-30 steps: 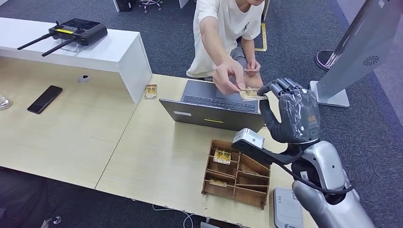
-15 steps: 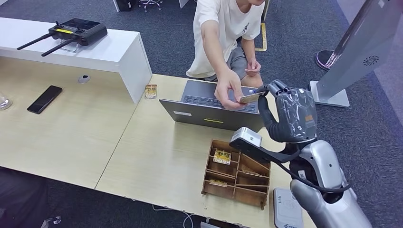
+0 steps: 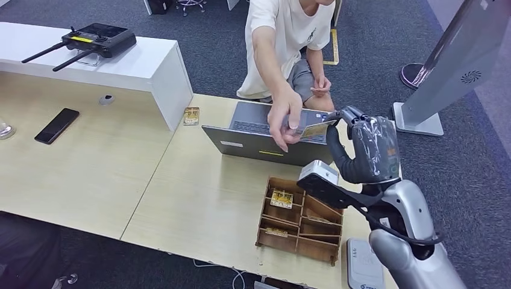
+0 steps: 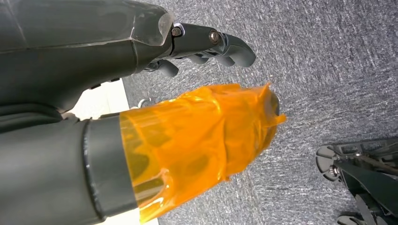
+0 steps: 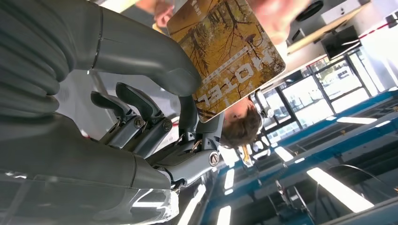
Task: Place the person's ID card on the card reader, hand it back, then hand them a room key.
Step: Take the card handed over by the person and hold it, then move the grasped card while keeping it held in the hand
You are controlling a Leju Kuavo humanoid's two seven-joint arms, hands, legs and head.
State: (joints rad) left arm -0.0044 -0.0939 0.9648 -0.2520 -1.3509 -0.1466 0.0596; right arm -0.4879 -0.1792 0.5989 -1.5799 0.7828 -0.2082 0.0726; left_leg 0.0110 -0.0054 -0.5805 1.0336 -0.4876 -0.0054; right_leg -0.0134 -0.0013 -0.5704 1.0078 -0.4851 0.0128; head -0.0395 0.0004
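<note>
While the right hand (image 3: 369,147) has its thumb and a finger (image 5: 187,110) pinched on a gold card printed "HOTEL" (image 5: 225,51), the person's hand (image 3: 284,117) is on the far end of that same card (image 3: 313,129) above the laptop (image 3: 265,133). Both parties have hold of it, so the handover is mid-transfer. Remaining fingers of the right hand look partly curled and are not on the card.

Left hand (image 4: 141,93): hangs toward the carpet, fingers (image 4: 225,44) loosely bent with nothing between them; orange tape wraps the thumb.

Outward from there: wooden tray (image 3: 301,220) on the desk (image 3: 199,198) has more gold cards in its compartments (image 3: 281,198). Card reader (image 3: 363,265) sits at the desk's near edge, just beside the tray, nothing on it. One more small card (image 3: 191,115) lies by the white counter (image 3: 120,60). Phone (image 3: 56,125) well off to the left.

Progress, judged from layout: the person is handing over this card as their ID, so I read this as the first step. Reader bare, ID not visible on the desk, consistent with scan and return still to come, though I can't confirm it. What's next: the person lets go, then the right hand carries the card away to the reader.
</note>
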